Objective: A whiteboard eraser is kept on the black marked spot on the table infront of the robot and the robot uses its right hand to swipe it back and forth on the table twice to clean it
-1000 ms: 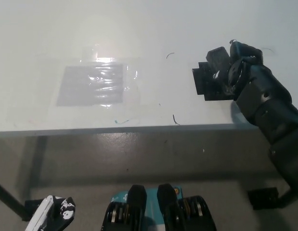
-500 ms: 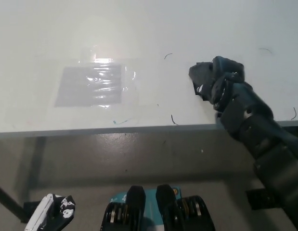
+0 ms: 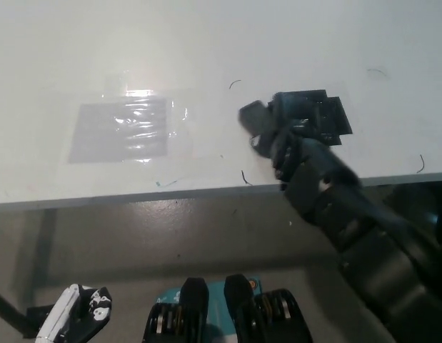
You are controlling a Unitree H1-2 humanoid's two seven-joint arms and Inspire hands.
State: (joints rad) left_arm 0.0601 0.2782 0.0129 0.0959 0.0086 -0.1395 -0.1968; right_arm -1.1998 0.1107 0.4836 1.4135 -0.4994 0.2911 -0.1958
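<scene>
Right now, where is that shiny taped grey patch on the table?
In the head view, the taped patch lies left of centre on the white table, well left of the black right hand.

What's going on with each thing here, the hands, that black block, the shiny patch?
Right hand: over the table, blurred, fingers unclear.
Whiteboard eraser: flat on the table, at the right hand's far side.
Grey taped patch: flat on the table, glossy, uncovered.
Left hand: resting low, off the table.

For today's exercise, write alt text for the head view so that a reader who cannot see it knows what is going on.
The robot's black right hand is on a white table, its fingers around a dark eraser, beside a black marked spot. A taped grey patch lies further left; the white left hand rests low, off the table.
</scene>
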